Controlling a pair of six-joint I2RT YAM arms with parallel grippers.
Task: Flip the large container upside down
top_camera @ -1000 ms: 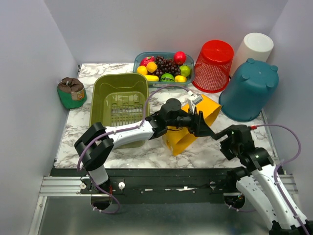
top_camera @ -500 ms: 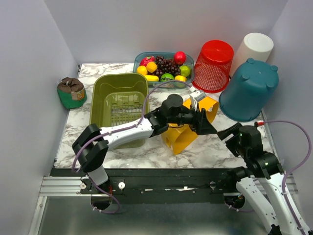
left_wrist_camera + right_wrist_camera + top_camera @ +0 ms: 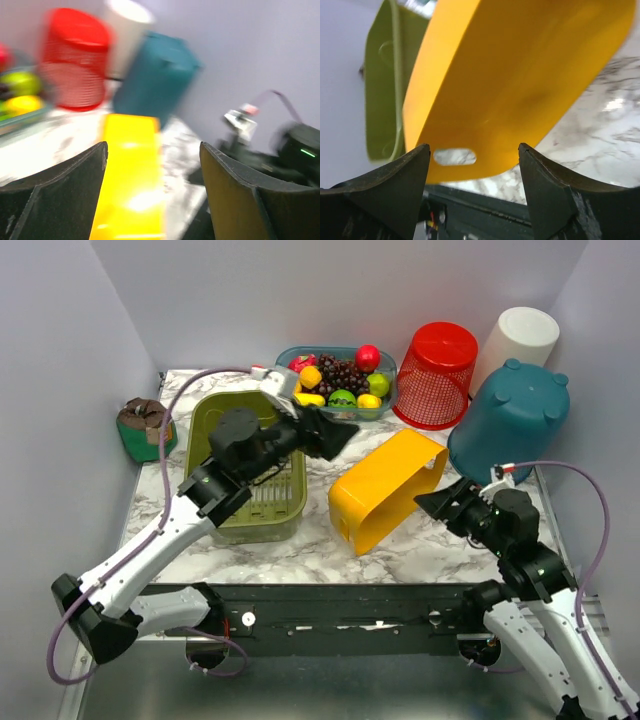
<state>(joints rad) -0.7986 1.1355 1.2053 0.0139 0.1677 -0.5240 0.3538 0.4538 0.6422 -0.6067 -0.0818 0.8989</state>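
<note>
– Hovering my right claw point(image 3: 432, 502) just off the near-right end of the yellow container point(image 3: 390, 485). Jaws spread, gripping nothing, no contact that I can see.
– Container state?
– Lying on its long side on the worktop point(image 3: 420, 550), between the green bin point(image 3: 245, 397) and the teal bucket point(image 3: 510, 420), far corner just beside the bucket. Not inverted yet. Smooth glossy plastic, rounded corners, handle slot near the rim in my right wrist view. Mouth looks to face near-right; not certain.
– Left arm?
– Left claw point(image 3: 340, 438) is up over the green bin, jaws apart, empty, well apart from the container.
– Risks?
– My read: with a glossy wall and rounded edges, a one-claw push may skid it across the marble instead of rolling it. It could also tip onto its base rather than its rim. Shoved too far right, it hits the teal bucket. The red basket point(image 3: 438, 360) and fruit tray point(image 3: 283, 362) sit at the back, exposed to a wild swing.
</note>
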